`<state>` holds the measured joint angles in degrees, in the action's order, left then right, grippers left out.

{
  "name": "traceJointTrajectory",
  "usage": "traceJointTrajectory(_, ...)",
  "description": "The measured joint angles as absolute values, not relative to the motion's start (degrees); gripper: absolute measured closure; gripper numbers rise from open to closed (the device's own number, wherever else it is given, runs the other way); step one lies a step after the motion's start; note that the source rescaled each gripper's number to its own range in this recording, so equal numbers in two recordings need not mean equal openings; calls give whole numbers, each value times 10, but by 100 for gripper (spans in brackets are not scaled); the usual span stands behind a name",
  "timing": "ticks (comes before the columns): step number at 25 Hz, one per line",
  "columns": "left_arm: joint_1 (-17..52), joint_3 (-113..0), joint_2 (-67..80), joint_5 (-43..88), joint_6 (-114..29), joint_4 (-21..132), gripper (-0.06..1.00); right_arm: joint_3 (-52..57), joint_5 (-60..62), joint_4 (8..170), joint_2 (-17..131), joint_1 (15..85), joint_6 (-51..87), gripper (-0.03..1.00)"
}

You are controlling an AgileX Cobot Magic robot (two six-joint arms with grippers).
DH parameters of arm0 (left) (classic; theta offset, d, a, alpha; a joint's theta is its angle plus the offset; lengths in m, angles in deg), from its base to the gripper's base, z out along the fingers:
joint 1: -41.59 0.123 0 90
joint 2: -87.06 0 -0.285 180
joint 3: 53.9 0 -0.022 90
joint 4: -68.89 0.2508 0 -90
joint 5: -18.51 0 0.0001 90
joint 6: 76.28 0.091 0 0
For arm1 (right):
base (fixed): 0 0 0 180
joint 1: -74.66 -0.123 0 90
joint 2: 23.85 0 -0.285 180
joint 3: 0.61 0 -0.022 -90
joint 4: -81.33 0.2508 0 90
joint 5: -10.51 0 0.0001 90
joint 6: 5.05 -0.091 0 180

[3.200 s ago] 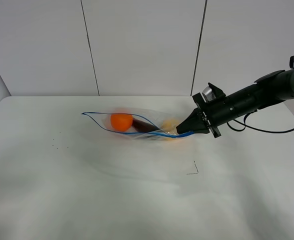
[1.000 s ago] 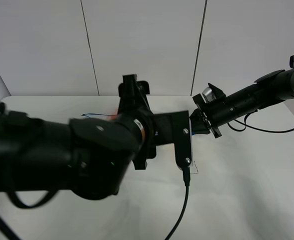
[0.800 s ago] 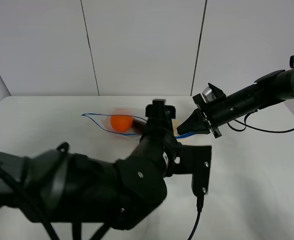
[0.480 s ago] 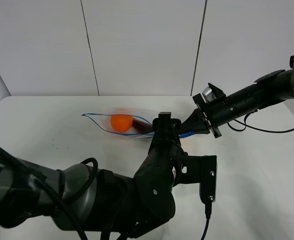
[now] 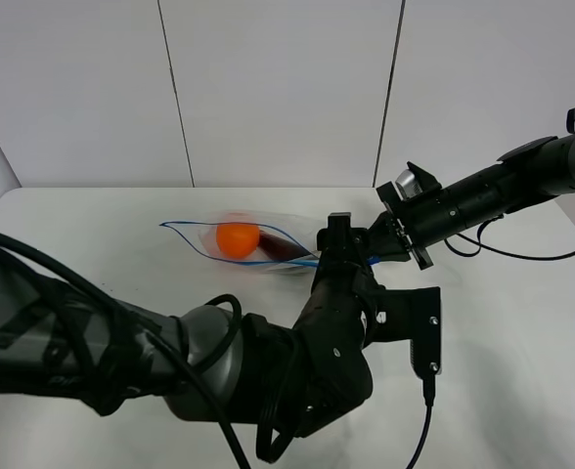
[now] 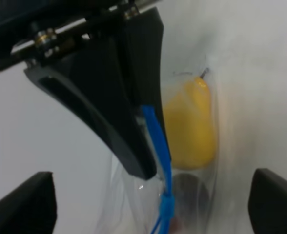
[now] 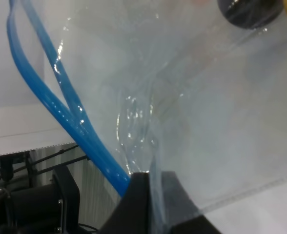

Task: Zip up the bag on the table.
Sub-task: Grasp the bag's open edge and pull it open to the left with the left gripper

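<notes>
The clear bag (image 5: 231, 237) lies on the white table (image 5: 522, 332), its blue zipper strip (image 5: 185, 232) gaping open, with an orange (image 5: 236, 239) and a dark purple piece (image 5: 281, 249) inside. My right gripper (image 5: 377, 249) is shut on the bag's right end. In the right wrist view its fingertips (image 7: 148, 190) pinch the plastic beside the blue strip (image 7: 60, 92). My left gripper (image 5: 341, 242) is just in front of that end, open. In the left wrist view its fingertips (image 6: 24, 200) straddle the zipper strip (image 6: 158, 146), next to the yellow fruit (image 6: 190, 124) and the right gripper's black fingers (image 6: 109, 92).
My left arm (image 5: 170, 362) fills the near left and middle of the table and hides the bag's right part. A black cable (image 5: 522, 257) hangs from the right arm. The white panelled wall (image 5: 278, 88) stands behind the table.
My left arm has swung in from the left and moved right and forward to the bag's right end. The right gripper has held the bag's end still.
</notes>
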<state>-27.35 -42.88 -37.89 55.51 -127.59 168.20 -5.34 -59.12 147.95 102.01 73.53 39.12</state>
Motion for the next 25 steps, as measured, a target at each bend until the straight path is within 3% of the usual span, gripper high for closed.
traceJointTrajectory(6, -255, -429, -391, 563, -1277, 1684, 13, -53, -591, 1479, 1020, 735, 389, 97)
traceJointTrajectory(14, -247, -429, -392, 578, -1277, 1684, 38, -53, -591, 1479, 1020, 735, 389, 97)
traceJointTrajectory(25, -259, -429, -392, 585, -1275, 1684, 46, -53, -591, 1479, 1020, 735, 389, 97)
